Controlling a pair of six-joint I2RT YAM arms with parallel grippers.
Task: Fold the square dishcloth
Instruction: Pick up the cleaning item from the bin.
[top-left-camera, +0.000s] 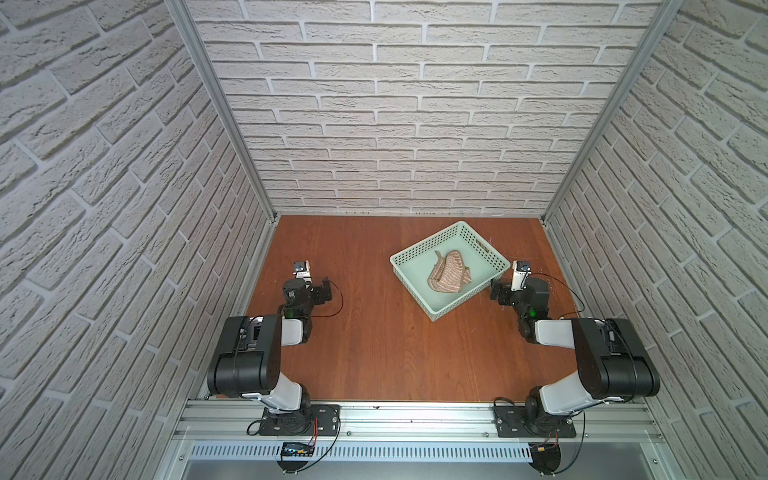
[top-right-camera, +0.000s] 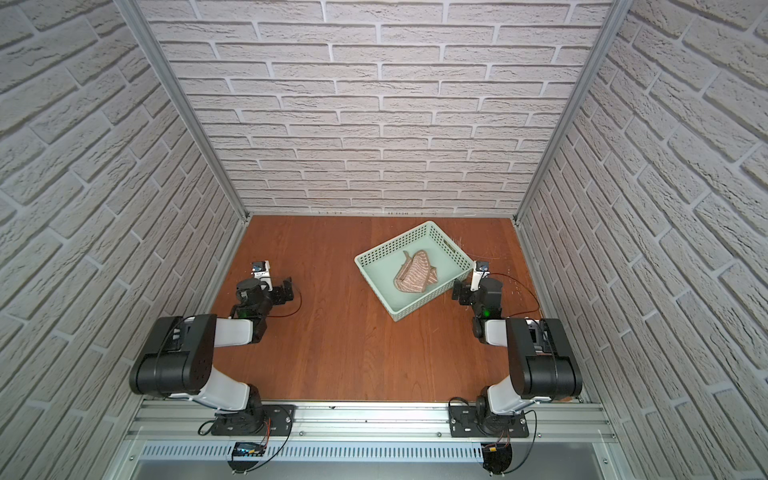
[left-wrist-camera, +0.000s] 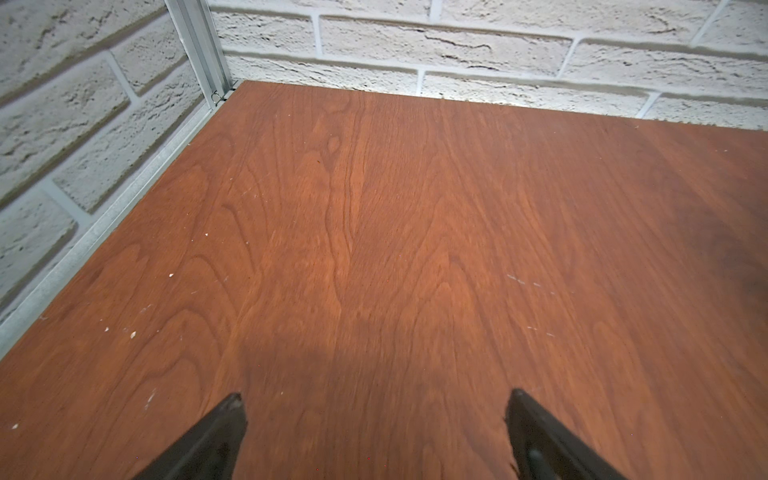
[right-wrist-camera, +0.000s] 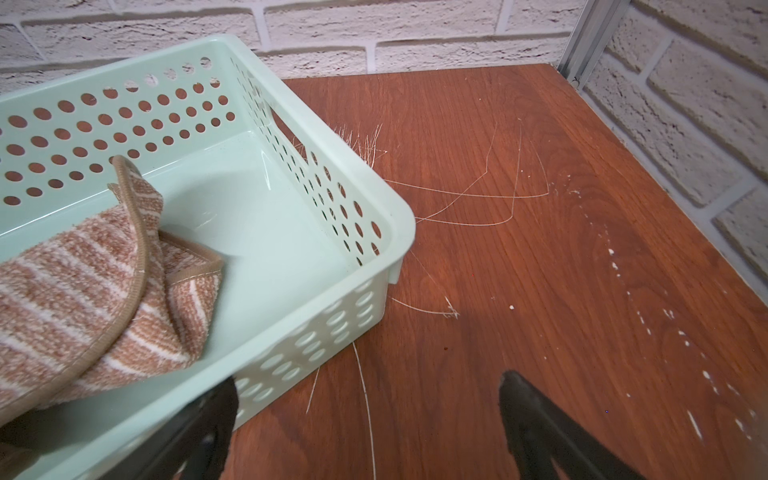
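the wooden table (top-left-camera: 374, 345) fills the floor of the brick-patterned enclosure. the mint-green perforated basket (top-left-camera: 424, 243) sits on it, turned corner-on to the arms, and shows the same way in both top views (top-right-camera: 388, 243).

the square dishcloth (top-left-camera: 449, 272) lies inside the basket, crumpled in a loose heap near the middle of its floor, unfolded. its tan stripes and darker brown hem show clearly in the right wrist view (right-wrist-camera: 75, 299), where one corner stands up above the heap.

the right gripper (top-left-camera: 498, 291) hangs just outside the basket, by its wall on the right arm's side. its jaws are spread wide with nothing between them (right-wrist-camera: 368, 380). one finger is in front of the basket's outer wall (right-wrist-camera: 316, 340), the other over bare wood. whether that finger touches the basket cannot be told.

the left gripper (top-left-camera: 324, 291) is well apart from the basket, on its far side from the right arm. its jaws are also spread wide and empty (left-wrist-camera: 376, 395), above plain wood.

thin pale strands lie on the table just beside the basket's corner.
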